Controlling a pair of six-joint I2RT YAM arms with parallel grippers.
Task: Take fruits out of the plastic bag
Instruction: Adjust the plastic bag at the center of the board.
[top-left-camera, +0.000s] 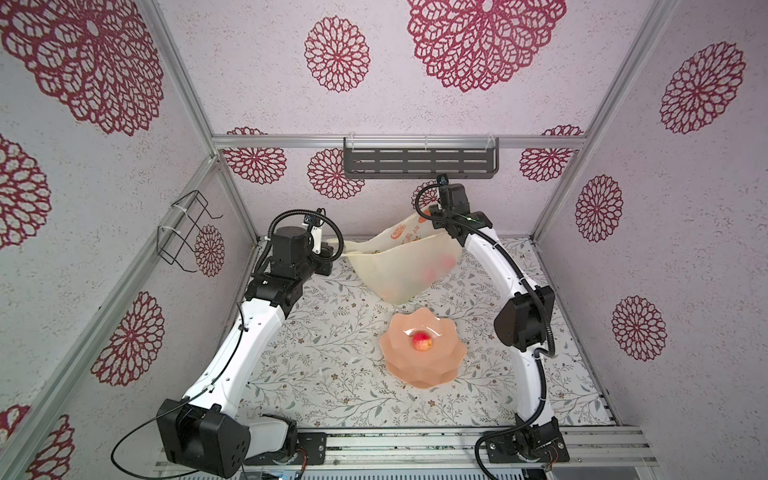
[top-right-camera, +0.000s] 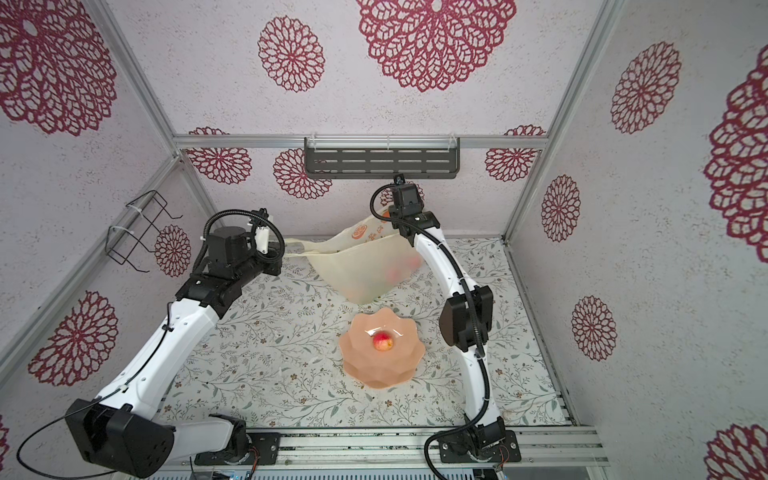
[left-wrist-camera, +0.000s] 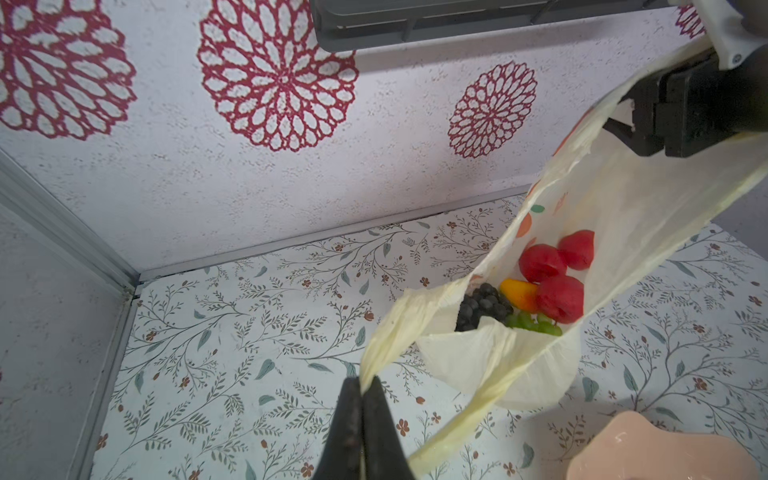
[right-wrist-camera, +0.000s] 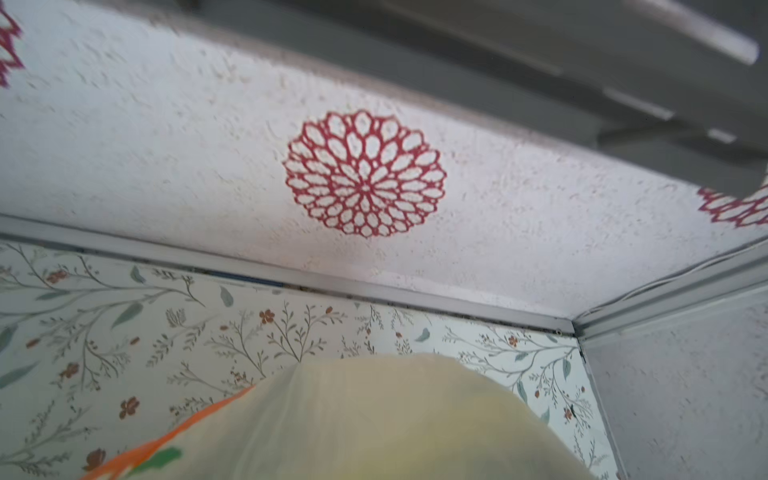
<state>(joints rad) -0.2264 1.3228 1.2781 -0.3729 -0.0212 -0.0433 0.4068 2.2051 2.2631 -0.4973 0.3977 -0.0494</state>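
The plastic bag (top-left-camera: 399, 266) (top-right-camera: 365, 266) hangs stretched between my two arms near the back wall, its bottom resting on the table. My left gripper (left-wrist-camera: 363, 386) is shut on one twisted loop handle (left-wrist-camera: 399, 328). My right gripper (left-wrist-camera: 619, 116) holds up the far rim. The bag film (right-wrist-camera: 374, 415) covers its jaws in the right wrist view. Inside the open bag lie fruits: round red ones (left-wrist-camera: 540, 262), an orange-yellow mango shape (left-wrist-camera: 519, 293), dark grapes (left-wrist-camera: 482, 305) and green grapes (left-wrist-camera: 536, 324). One red-yellow fruit (top-left-camera: 422, 341) (top-right-camera: 383, 341) sits in the bowl.
A peach-pink scalloped bowl (top-left-camera: 415, 378) (top-right-camera: 374, 374) (left-wrist-camera: 665, 457) stands on the floral table in front of the bag. A grey slotted shelf (top-left-camera: 419, 162) is fixed to the back wall above my right wrist. A black wire basket (top-left-camera: 183, 232) hangs on the left wall.
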